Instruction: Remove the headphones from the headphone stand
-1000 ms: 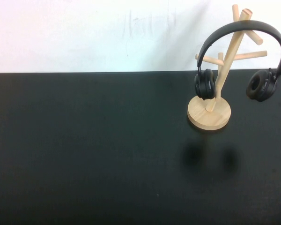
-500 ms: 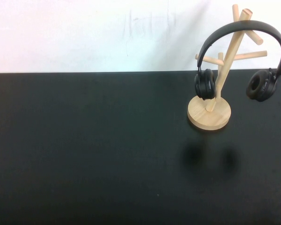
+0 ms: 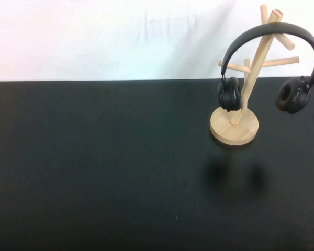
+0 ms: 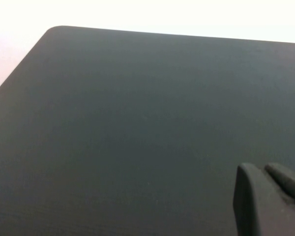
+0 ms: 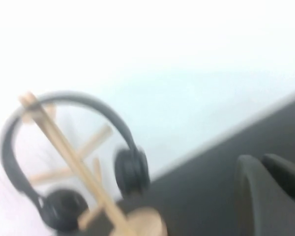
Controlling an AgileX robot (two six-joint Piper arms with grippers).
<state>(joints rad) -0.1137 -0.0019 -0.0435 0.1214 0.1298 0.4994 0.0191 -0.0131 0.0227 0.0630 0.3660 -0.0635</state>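
Observation:
The black headphones (image 3: 272,29) hang by their headband on the light wooden headphone stand (image 3: 233,127) at the back right of the table, one ear cup on each side of the slanted pole. Neither arm shows in the high view. My left gripper (image 4: 259,169) is shut and empty over bare table. My right gripper (image 5: 258,161) is shut and empty, some way off from the stand. The right wrist view shows the headphones (image 5: 130,169) on the stand (image 5: 64,142), blurred.
The black table (image 3: 94,157) runs back to a white wall (image 3: 94,36). The stand is close to the table's back edge and right side. The left wrist view shows a rounded table corner (image 4: 54,30).

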